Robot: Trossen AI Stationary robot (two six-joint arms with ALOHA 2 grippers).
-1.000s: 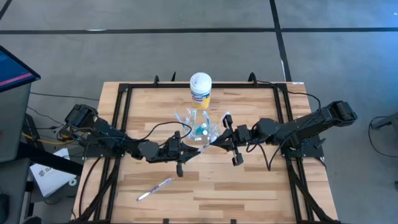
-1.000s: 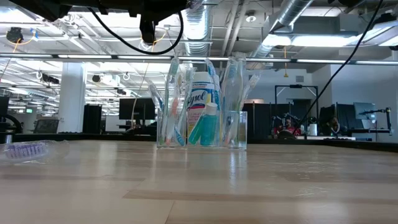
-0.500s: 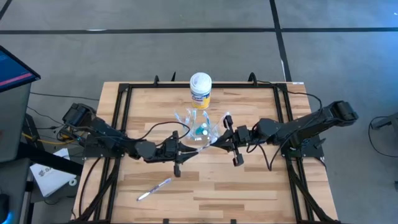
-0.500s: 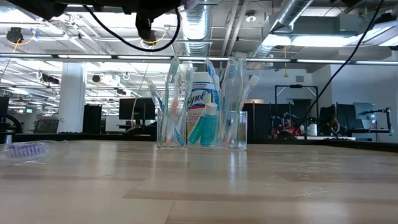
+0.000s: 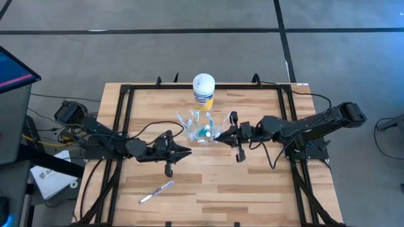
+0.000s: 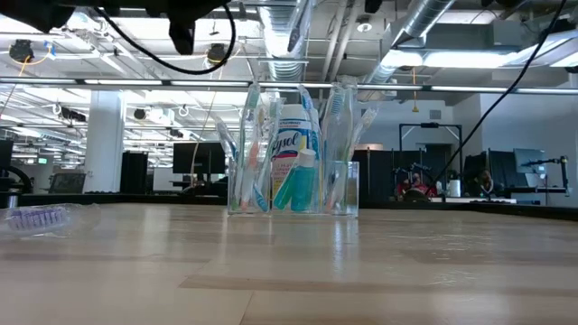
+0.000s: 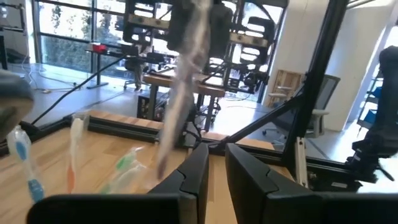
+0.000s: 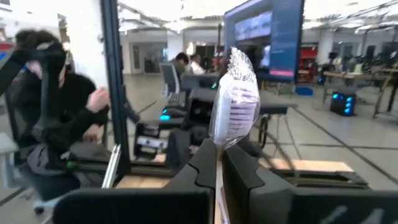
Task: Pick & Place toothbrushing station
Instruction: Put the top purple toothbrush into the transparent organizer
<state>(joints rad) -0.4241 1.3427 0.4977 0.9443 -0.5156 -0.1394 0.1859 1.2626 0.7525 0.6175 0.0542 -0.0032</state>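
The see-through cup [image 5: 203, 131] stands mid-table with several white, blue and pink toothbrushes and teal tubes [image 6: 293, 185] upright in it. My right gripper [image 5: 219, 133] hovers just right of the cup, shut on a wrapped toothbrush [image 8: 235, 99]. That toothbrush shows as a blurred slanting streak [image 7: 180, 93] in the left wrist view. My left gripper [image 5: 188, 151] is to the cup's left and a little nearer. Its fingers [image 7: 215, 152] stand a narrow gap apart with nothing between them. One more toothbrush [image 5: 156, 191] lies flat on the near left of the table. My right gripper pinches the wrapped toothbrush between its two fingers just under the bristle head [image 8: 219, 144]. The fingers come about level from the table's right. The head stands upright above the fingers, and the toothbrush is lifted clear of the table.
A yellow canister with a white lid [image 5: 203, 90] stands just behind the cup, toward the far edge. Black rails [image 5: 126, 113] frame the wooden table top. A person [image 8: 56, 106] sits in the room beyond the table.
My left gripper has drawn back from the cup toward the table's left edge. My right gripper has tipped its fingers up a little with its toothbrush, which now shows slanting at the top of the low view.
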